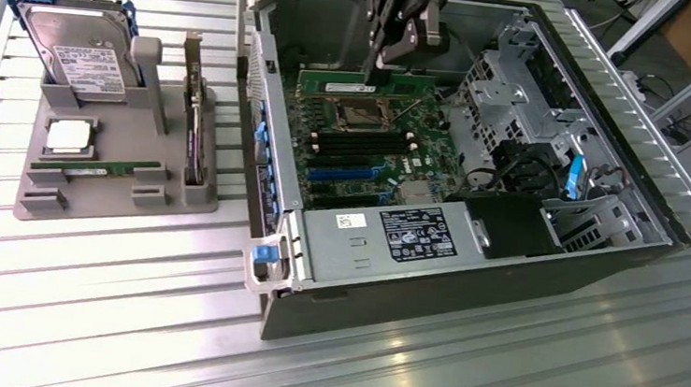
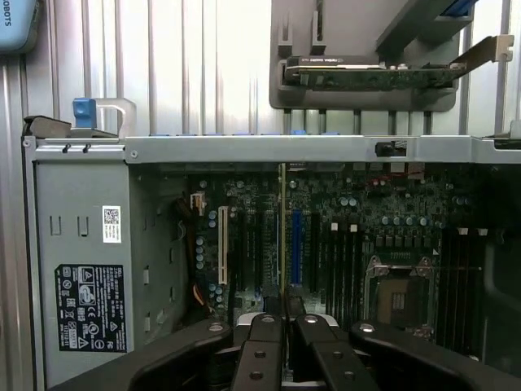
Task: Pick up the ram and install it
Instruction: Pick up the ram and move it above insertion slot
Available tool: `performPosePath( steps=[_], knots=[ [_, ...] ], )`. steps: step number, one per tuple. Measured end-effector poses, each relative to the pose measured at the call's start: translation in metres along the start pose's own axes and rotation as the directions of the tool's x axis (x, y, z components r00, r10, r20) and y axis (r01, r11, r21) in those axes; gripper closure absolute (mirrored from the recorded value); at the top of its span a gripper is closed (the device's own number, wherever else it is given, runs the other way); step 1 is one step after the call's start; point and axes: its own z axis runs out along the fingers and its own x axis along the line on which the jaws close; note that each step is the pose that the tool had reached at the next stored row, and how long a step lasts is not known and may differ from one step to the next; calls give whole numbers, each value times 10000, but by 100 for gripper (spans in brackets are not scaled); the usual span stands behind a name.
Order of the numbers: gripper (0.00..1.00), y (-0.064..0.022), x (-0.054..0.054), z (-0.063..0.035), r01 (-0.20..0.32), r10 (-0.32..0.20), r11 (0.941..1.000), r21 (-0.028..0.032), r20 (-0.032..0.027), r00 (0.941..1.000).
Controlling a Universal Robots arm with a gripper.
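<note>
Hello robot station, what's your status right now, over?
Gripper shut on the ram. Ram above the open computer case, over the motherboard. Nothing seen in the way.

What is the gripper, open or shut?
Shut: the gripper clamps the ram, seen edge-on between its fingers in the wrist view.

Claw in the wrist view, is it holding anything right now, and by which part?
Yes. The claw is shut on the ram, pinching its two flat faces at the upper long edge, roughly mid-length, so the stick hangs edge-down over the open computer case.
</note>
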Motion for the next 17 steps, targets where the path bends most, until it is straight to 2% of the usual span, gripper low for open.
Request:
performPosePath(
  steps=[6,15,17],
  knots=[
    [88,-134,1,0,1,-1,10000,0,1,10000],
    [88,-286,2,0,1,-1,10000,0,0,10000],
    [88,-354,2,0,0,0,10000,0,-1,10000]
  ],
)
